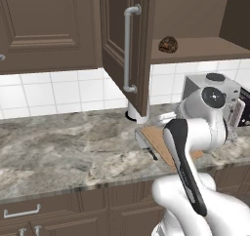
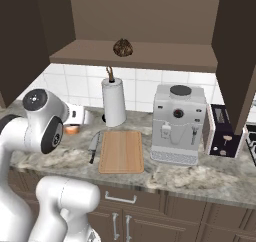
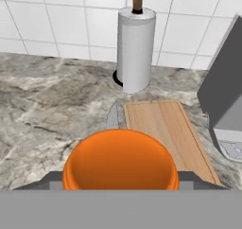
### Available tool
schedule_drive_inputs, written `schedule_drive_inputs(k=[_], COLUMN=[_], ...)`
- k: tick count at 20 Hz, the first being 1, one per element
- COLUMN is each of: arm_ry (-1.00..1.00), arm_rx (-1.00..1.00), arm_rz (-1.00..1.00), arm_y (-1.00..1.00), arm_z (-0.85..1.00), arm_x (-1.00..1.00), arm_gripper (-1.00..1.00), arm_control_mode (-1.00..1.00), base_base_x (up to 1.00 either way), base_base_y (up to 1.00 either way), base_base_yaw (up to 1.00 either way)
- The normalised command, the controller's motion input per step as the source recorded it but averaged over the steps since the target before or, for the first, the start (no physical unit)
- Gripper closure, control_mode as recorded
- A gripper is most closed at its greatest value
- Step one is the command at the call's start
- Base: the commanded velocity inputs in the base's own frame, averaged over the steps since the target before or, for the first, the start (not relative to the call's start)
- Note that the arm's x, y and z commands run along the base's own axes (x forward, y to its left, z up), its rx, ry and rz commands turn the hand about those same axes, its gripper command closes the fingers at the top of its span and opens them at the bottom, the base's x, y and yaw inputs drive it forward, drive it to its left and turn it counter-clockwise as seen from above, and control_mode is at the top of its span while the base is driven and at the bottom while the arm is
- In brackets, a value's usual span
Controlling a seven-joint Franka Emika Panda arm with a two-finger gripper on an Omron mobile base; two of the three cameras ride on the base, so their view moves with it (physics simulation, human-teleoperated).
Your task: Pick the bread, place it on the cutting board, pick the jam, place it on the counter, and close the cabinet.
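Note:
The jam (image 3: 120, 159), a small orange jar, sits between the fingers of my gripper (image 3: 120, 181), which is shut on it. In the right base view the jam (image 2: 72, 130) hangs under my gripper (image 2: 76, 123), low over the counter (image 2: 200, 176) and left of the cutting board (image 2: 121, 151). The bread (image 1: 168, 44), a dark lumpy loaf, rests on the shelf of the cabinet (image 1: 128, 49), whose door stands open. The bread (image 2: 122, 47) is well above the board (image 3: 165, 128).
A knife (image 2: 93, 147) lies along the board's left edge. A paper towel roll (image 2: 114, 102) stands behind the board at the wall. Right of the board stands a coffee machine (image 2: 178, 123), with a dark toaster (image 2: 222, 136) beyond it.

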Motion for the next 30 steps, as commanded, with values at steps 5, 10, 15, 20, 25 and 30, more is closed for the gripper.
schedule_drive_inputs(k=[5, 10, 15, 20, 25, 30], arm_ry=[0.01, 0.0, 0.01, 0.0, 0.0, 0.0], arm_rx=[0.0, 0.0, 0.01, 0.0, 0.0, 0.0], arm_rz=[0.0, 0.0, 0.01, 0.01, 0.01, 0.02], arm_y=[0.25, 0.24, 0.19, 0.22, 0.24, 0.17], arm_z=[-0.32, -0.31, -0.31, -0.33, -0.33, -0.33], arm_x=[-0.05, 0.0, 0.0, 0.03, 0.13, 0.19], arm_gripper=[1.0, 1.0, 1.0, 1.0, 1.0, 1.0], arm_control_mode=[-1.0, -1.0, -1.0, -1.0, -1.0, -1.0], base_base_x=[0.0, 0.0, 0.0, 0.0, 0.0, 0.0], base_base_y=[0.0, 0.0, 0.0, 0.0, 0.0, 0.0], base_base_yaw=[0.0, 0.0, 0.0, 0.0, 0.0, 0.0])
